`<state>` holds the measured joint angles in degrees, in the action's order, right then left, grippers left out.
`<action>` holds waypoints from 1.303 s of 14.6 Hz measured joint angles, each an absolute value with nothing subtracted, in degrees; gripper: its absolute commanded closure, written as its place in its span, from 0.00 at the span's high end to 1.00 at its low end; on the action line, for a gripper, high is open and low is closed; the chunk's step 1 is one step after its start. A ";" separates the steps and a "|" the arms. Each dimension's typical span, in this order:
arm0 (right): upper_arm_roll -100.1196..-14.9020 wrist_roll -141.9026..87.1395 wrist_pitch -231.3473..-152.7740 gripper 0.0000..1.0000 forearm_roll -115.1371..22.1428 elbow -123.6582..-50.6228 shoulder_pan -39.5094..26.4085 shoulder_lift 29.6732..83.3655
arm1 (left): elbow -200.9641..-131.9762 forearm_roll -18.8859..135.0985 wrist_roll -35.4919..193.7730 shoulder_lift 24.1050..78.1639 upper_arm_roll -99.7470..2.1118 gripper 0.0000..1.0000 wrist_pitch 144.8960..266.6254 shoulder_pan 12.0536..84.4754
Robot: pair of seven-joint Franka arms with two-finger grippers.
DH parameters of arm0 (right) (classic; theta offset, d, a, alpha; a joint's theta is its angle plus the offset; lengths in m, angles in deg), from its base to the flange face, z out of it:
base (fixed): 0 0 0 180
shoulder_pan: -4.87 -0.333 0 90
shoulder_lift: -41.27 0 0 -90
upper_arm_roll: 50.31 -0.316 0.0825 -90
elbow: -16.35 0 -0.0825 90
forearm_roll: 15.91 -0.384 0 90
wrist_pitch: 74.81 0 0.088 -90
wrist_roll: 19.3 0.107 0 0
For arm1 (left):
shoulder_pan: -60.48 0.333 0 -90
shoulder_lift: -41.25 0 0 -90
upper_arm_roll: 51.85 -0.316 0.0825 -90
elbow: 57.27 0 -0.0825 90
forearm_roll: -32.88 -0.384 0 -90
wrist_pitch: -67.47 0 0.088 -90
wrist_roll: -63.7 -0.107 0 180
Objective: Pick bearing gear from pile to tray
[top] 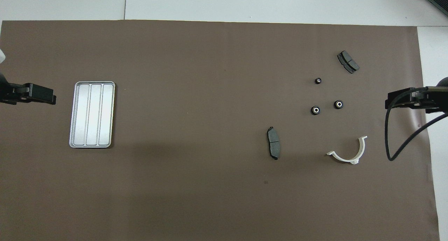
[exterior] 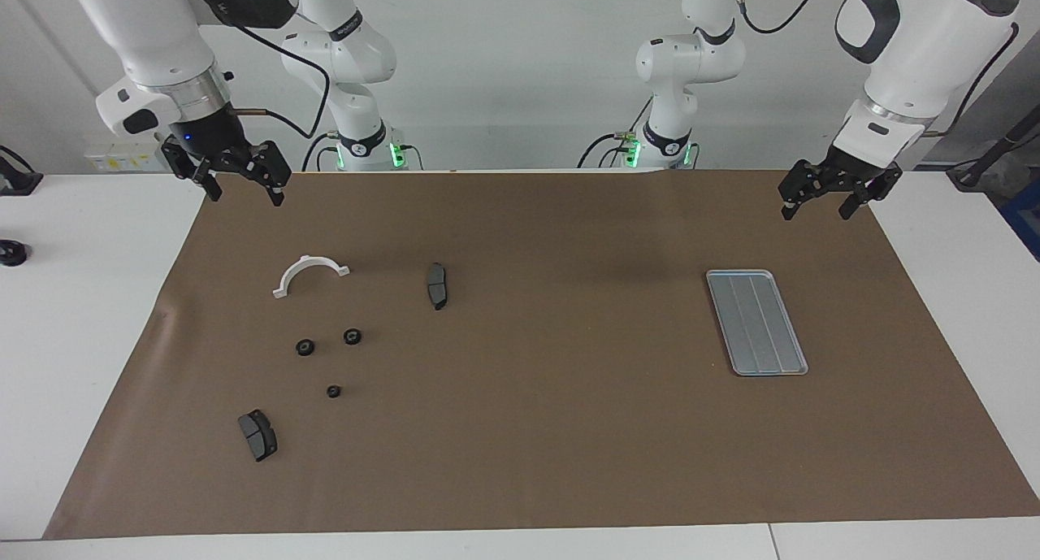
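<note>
Hanging with jaws apart and holding nothing, the right gripper (exterior: 241, 180) is up over the brown mat's (exterior: 569, 430) short side at the right arm's end, and the left gripper (exterior: 838, 193), equally spread, waits over the opposite short side. Three gears (exterior: 305, 348) lie on the mat well apart from both, beside the white bracket (exterior: 309, 271) and two pads (exterior: 257, 434), with the tray (exterior: 756, 322) toward the left arm's end. Only the overhead view shows the gears' pale centres (top: 315, 110).

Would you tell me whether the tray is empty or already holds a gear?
Empty: the tray shows only its bare grooves, and three gears lie on the mat.
</note>
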<state>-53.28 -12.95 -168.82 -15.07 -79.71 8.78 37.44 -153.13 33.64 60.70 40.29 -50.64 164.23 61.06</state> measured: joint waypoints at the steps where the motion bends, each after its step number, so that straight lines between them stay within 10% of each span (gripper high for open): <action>1: -53.28 -12.95 -168.82 1.00 -15.07 -79.73 8.78 37.44 | -153.13 33.64 60.70 40.29 -50.64 1.00 164.23 61.06; 12: -53.10 -14.39 -173.83 1.00 -15.07 -81.81 9.03 38.34 | -153.13 33.64 60.70 40.29 -50.64 1.00 164.23 61.06; 19: -53.70 -16.71 -192.43 1.00 -15.07 -82.69 8.09 53.47 | -153.13 33.64 60.70 40.29 -50.64 1.00 164.23 61.06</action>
<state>-53.70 -16.71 -192.43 -15.07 -82.69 8.09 53.47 -153.13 33.64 60.70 40.29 -50.64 164.23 61.06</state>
